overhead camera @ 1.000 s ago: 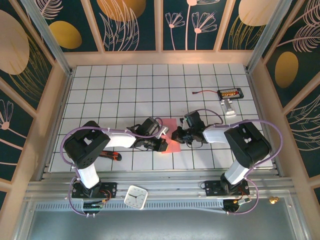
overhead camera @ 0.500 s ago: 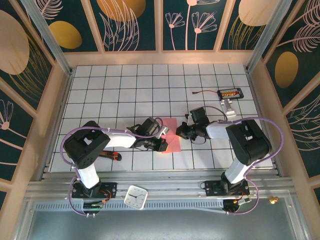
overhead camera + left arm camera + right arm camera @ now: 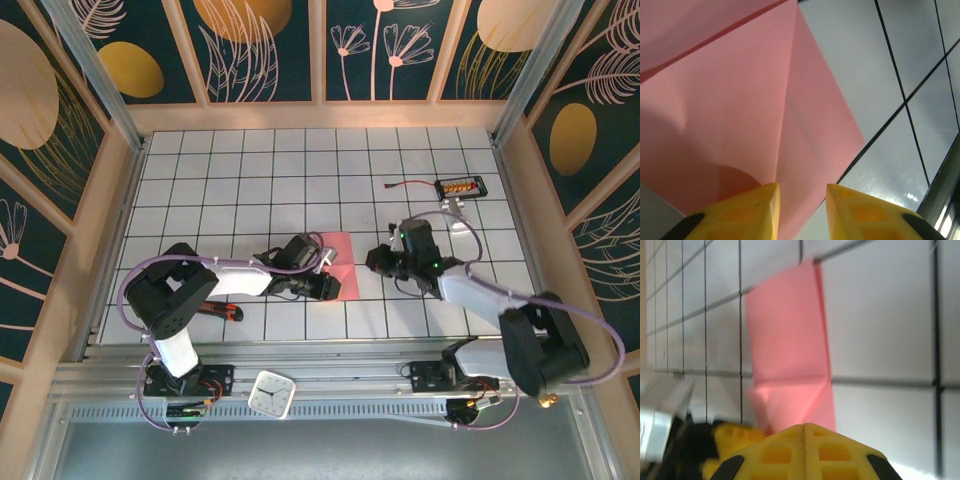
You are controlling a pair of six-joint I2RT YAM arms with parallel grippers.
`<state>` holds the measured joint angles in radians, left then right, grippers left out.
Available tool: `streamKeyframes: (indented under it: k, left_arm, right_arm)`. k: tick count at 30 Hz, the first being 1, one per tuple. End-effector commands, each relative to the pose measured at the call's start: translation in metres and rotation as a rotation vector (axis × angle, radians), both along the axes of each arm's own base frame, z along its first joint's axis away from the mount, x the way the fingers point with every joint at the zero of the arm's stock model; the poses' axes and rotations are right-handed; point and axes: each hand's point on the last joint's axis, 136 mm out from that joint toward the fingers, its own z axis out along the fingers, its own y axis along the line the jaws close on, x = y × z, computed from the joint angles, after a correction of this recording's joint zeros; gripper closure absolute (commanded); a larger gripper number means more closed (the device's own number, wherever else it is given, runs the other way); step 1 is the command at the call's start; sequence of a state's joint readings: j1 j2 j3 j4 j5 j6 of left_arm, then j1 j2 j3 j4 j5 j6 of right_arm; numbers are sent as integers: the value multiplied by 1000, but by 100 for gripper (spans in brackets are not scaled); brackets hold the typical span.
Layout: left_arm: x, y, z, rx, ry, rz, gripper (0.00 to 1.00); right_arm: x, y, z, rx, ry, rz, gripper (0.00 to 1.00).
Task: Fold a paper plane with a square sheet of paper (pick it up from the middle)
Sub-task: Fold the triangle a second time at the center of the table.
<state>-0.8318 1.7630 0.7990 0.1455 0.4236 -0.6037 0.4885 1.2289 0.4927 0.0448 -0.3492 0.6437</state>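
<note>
- Along the near edge of the worktop, on the rail between the arm bases, a small white clock (image 3: 271,393) lies face up, well apart from the work.
- Just beyond it, toward the near left corner, a red-handled tool (image 3: 228,311) pokes out from under the left arm.
- Left of the worktop's middle, the left gripper (image 3: 801,212) sits low at the near left edge of the sheet of paper (image 3: 343,262). Its yellow fingers are released, with a gap between them and nothing grasped. The left wrist view shows a crease running straight toward that gap.
- Likely risk: the paper is thin and the tiles look slick, so open fingers bearing on one edge could drag or swivel the sheet. That would pull the layers out of line and leave the nose off centre.
- The sheet lies near the middle of the worktop, between the two grippers. It is salmon pink, unmarked and only partly folded. The right wrist view shows a narrow upright strip, doubled along its right edge, with slanting flaps meeting at its near end.
- Right of the sheet and apart from it, the right gripper (image 3: 805,432) is clenched on nothing, its pads pressed together.
- Likely risk: a clenched tip can only push, so it may shove or crumple the sheet, and unpinned flaps may spring open.
- Toward the far right corner lie a small black device (image 3: 462,186) with a cable and a white part (image 3: 457,215).
</note>
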Motion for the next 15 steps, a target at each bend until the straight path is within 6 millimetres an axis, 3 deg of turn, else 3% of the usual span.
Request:
streamKeyframes:
  k: [1,3,6,12,15]
  left_arm:
    - [24,-12,44,-125,-72,89,64]
    - [31,-6,53,-155,-96,134,63]
    - [42,7,49,-156,-90,203,66]
    - [53,14,14,-42,-50,219,91]
    - [54,14,2,-16,-41,210,97]
  right_arm:
    - [-30,-7,-18,-57,65,-69,86]
    - [-39,-2,-19,-28,69,-82,81]
    - [-44,4,-24,-26,83,-98,75]
    - [-41,16,-37,-68,113,-115,69]
    - [-39,16,-44,-75,130,-135,67]
